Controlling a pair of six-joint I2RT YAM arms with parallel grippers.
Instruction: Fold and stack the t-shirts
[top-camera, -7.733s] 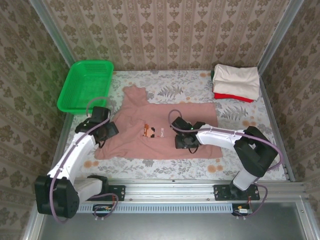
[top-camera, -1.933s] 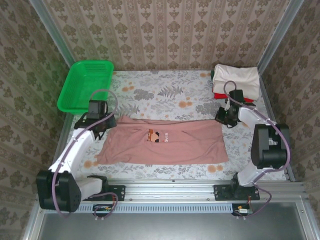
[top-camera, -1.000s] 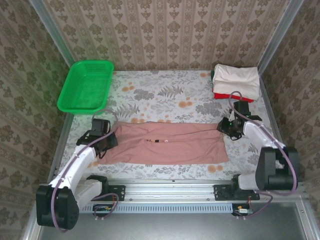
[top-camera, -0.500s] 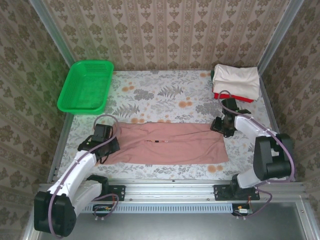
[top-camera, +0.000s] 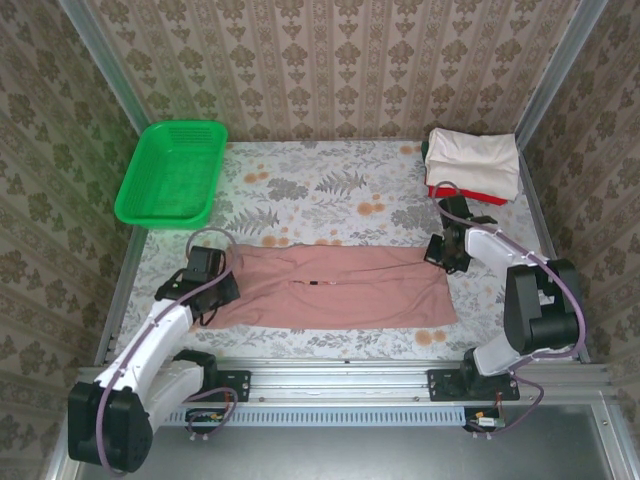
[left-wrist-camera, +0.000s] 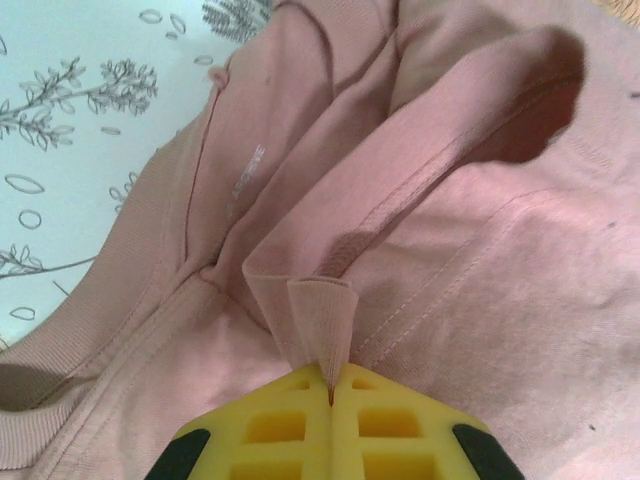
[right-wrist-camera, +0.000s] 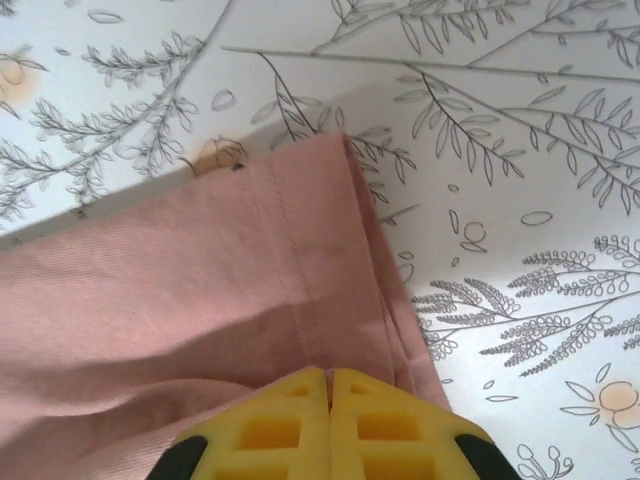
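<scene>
Lengthwise fold in hand on dusty-pink cotton t-shirt (top-camera: 340, 290). Left end effector (left-wrist-camera: 330, 385) pinching fabric fold at 9 o'clock; right end effector (right-wrist-camera: 328, 385) apparently clamping hem at 3 o'clock. Next move likely calling for releasing both ends, cloth low over the table.

No text is legible (the pale print (left-wrist-camera: 246, 172) on the pink t-shirt (left-wrist-camera: 480, 250) is too blurred).

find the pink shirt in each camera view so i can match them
top: pink shirt, a long strip, lower middle.
left wrist: most of the frame, a fold pinched in the left gripper.
right wrist: lower left, hemmed corner.
shared: flowered tablecloth.
</scene>
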